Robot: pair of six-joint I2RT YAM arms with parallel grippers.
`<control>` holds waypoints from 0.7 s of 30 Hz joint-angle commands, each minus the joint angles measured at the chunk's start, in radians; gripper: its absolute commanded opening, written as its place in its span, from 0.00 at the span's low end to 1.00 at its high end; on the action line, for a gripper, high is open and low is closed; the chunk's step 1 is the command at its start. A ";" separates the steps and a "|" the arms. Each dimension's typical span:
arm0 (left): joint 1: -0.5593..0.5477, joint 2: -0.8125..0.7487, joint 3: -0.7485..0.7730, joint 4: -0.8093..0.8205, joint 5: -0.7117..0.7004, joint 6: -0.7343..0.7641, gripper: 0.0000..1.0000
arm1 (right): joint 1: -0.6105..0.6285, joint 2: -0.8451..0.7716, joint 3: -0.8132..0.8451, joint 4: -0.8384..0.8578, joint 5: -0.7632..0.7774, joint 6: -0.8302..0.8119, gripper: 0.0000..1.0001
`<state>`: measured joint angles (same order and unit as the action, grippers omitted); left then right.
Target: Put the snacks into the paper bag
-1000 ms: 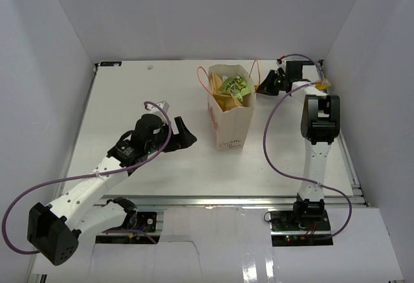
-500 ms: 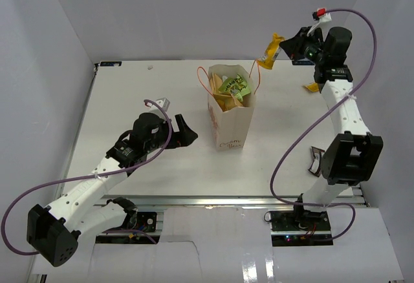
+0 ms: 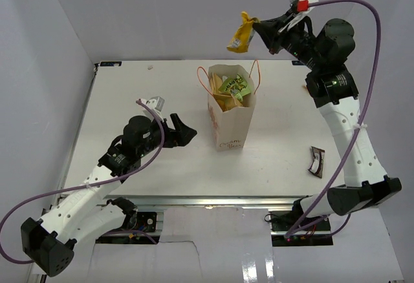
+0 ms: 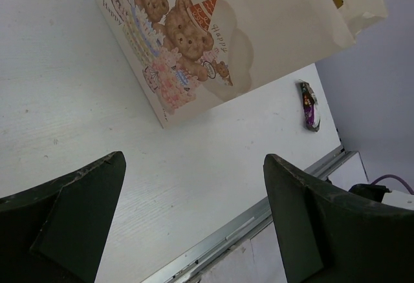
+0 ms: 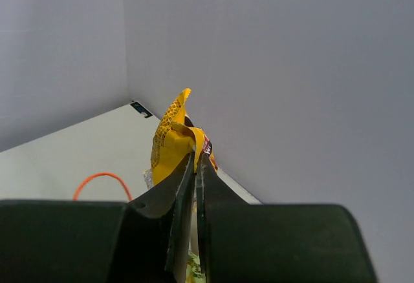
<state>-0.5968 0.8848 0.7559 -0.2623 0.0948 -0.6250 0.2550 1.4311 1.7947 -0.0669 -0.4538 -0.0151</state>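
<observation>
Over on the left, the left claw (image 3: 184,132) hangs low above the table (image 3: 129,89), fingers spread wide with nothing in them, just beside the paper bag (image 3: 231,120). The bag stands upright mid-table, and a green packet (image 3: 234,88) shows at its mouth on what may be more snacks. Higher up, above the bag, the right claw (image 3: 257,27) pinches a yellow packet (image 3: 241,35) in mid-air. Far right, a dark packet (image 3: 316,161) lies flat on the table.

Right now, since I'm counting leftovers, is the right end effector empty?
No, the right end effector is shut on a yellow packet, outside the paper bag.
</observation>
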 commanded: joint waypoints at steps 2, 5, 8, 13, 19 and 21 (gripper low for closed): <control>0.005 -0.079 -0.035 0.012 0.011 0.008 0.98 | 0.111 -0.054 -0.050 -0.063 0.141 -0.161 0.08; 0.005 -0.124 -0.053 -0.003 0.008 0.001 0.98 | 0.163 -0.067 -0.109 -0.094 0.178 -0.249 0.08; 0.005 -0.164 -0.067 -0.018 0.002 -0.008 0.98 | 0.225 -0.084 -0.170 -0.140 0.222 -0.351 0.08; 0.005 -0.211 -0.095 -0.037 -0.010 -0.022 0.98 | 0.309 -0.144 -0.290 -0.189 0.349 -0.503 0.08; 0.005 -0.251 -0.130 -0.035 -0.017 -0.039 0.98 | 0.332 -0.193 -0.400 -0.189 0.497 -0.614 0.08; 0.005 -0.253 -0.132 -0.035 -0.017 -0.038 0.98 | 0.334 -0.208 -0.419 -0.185 0.515 -0.632 0.08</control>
<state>-0.5968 0.6434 0.6292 -0.2932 0.0875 -0.6552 0.5877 1.2785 1.3880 -0.2882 -0.0341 -0.5701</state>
